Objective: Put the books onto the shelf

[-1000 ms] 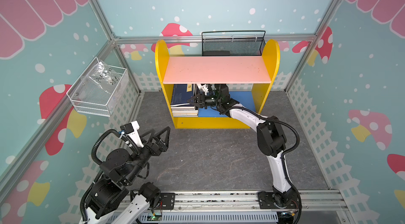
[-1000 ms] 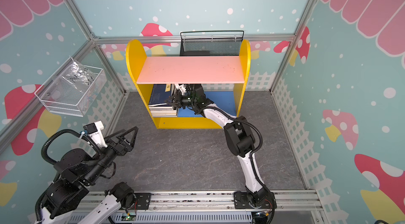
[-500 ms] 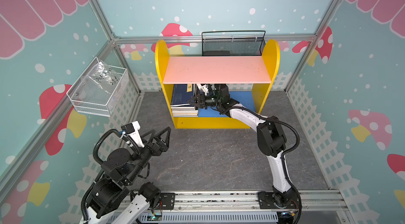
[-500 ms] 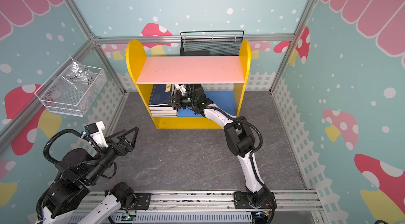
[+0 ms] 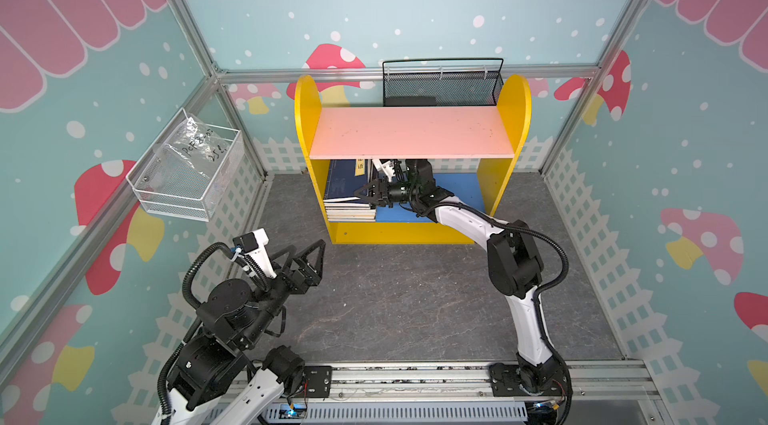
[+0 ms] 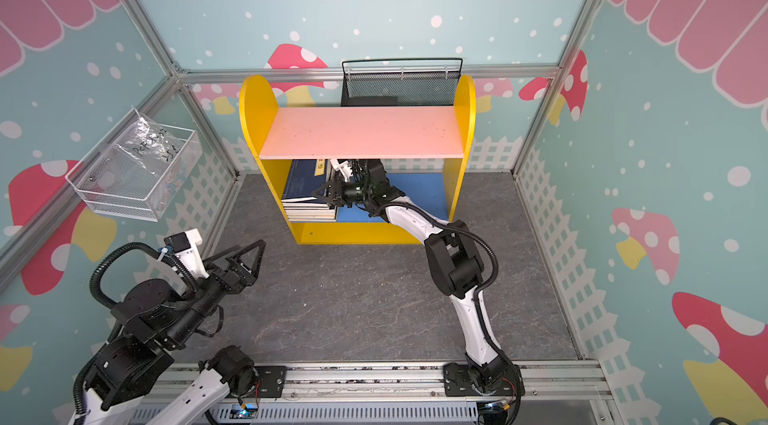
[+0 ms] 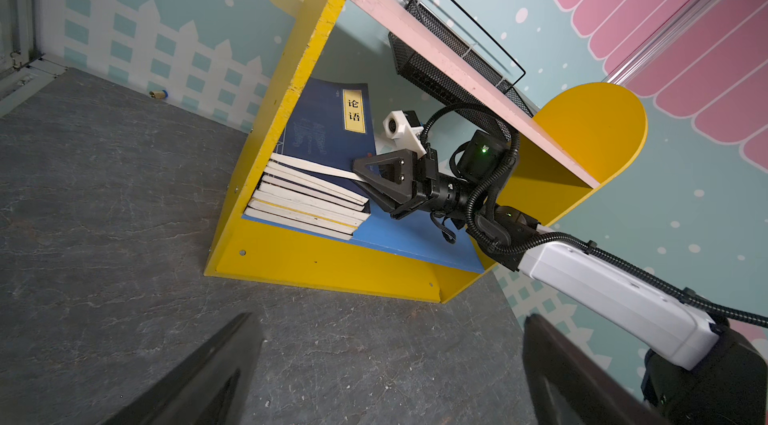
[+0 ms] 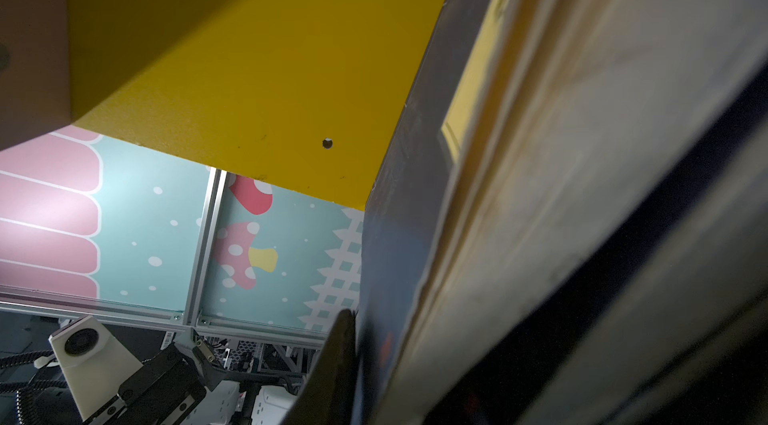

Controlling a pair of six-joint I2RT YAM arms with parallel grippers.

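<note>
Shelf: books stacked flat on its lower tier, at the left end. Right gripper reaches into that tier, jaws narrow about the top book edge; it grips the book. Left gripper in front of shelf, spread wide, empty.

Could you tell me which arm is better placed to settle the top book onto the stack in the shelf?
Right. The right arm's jaws grip the edge of the top navy book above the stack in the shelf's lower compartment. The left arm hovers open-jawed over the floor, away from the shelf.
</note>
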